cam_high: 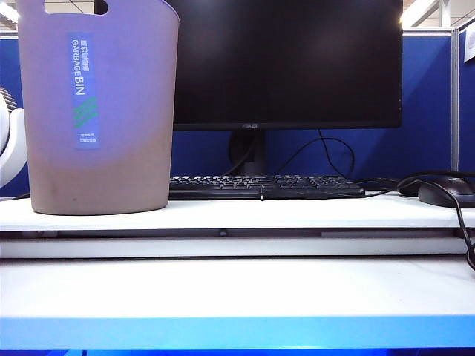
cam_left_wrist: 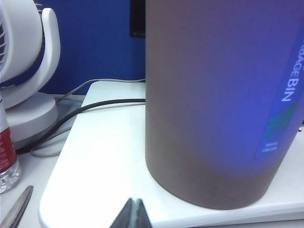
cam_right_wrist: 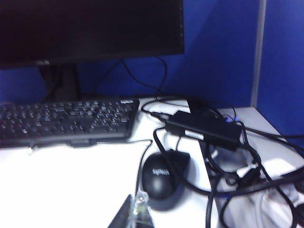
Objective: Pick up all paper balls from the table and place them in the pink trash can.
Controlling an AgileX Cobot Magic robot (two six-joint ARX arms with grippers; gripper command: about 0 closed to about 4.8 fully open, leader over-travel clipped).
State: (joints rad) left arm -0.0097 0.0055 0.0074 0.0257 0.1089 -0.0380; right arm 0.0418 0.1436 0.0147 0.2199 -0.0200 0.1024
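1. Pink trash can (cam_high: 100, 111) stands upright on the raised shelf (cam_high: 297, 213), left side of ext view, blue "GARBAGE BIN" label facing cam.
2. No paper balls visible in any view; can't see inside the can. Table (cam_high: 237, 293) front surface w/ blue edge runs below the shelf.
3. Left tool (cam_left_wrist: 134, 216): only the tips show in left wrist view, pressed together, holding nothing. It sits low, just in front of the can's base.
4. Right tool (cam_right_wrist: 134, 213): tips together too, nothing held, near the black mouse (cam_right_wrist: 164, 178) on the shelf.
5. Neither arm shows in ext view.
6. Rest: monitor (cam_high: 286, 63) behind keyboard (cam_high: 263, 185), both mid-shelf. Power brick (cam_right_wrist: 204, 129) + tangled cables right of the mouse.
7. Left wrist view also has white fan (cam_left_wrist: 26, 71), bottle w/ red label (cam_left_wrist: 7, 156) and 1 black cable (cam_left_wrist: 95, 107) running behind the can.
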